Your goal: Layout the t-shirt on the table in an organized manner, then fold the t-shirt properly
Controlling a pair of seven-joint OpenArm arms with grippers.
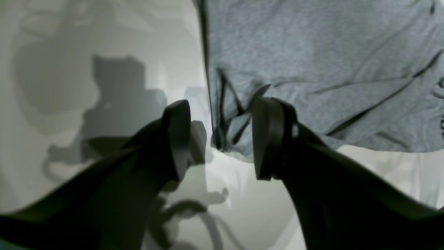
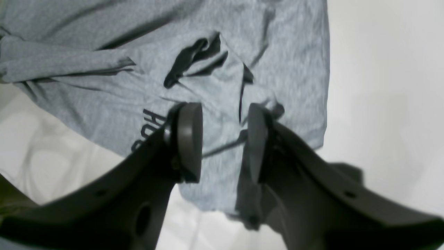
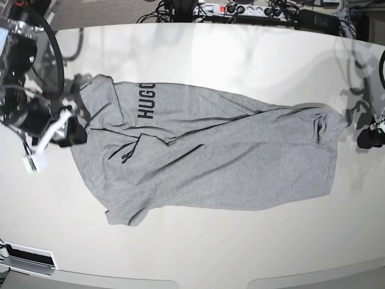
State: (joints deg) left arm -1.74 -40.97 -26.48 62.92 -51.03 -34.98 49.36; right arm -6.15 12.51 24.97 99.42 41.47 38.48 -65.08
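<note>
Glossy white table bears t-shirt, cables behind.

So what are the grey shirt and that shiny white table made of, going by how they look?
The t-shirt looks like soft knit cotton jersey: heathered grey flecks, limp creases, with matte black printed lettering. The table seems to be a hard, smooth off-white top, perhaps laminate or lacquered board: it throws back glossy reflections and clear shadows. What lies under that finish cannot be told.
</note>
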